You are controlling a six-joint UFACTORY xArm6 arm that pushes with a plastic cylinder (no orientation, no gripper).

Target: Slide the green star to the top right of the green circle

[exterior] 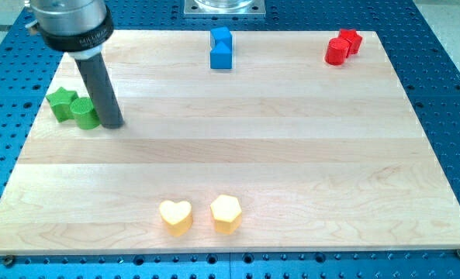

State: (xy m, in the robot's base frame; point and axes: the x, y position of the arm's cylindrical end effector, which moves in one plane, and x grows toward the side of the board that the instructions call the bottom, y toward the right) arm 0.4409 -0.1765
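Observation:
The green star (60, 102) lies near the board's left edge, touching the green circle (84, 113), which sits just to its lower right. My tip (111, 123) rests on the board right beside the green circle, on its right side, apparently touching it. The rod rises from there toward the view's top left.
A blue cube (221, 36) and a blue block (221, 56) sit at the top centre. A red circle (337, 51) and a red star (351, 40) sit at the top right. A yellow heart (175, 216) and a yellow hexagon (225, 213) sit near the bottom edge. The wooden board (292, 155) lies on a blue perforated table.

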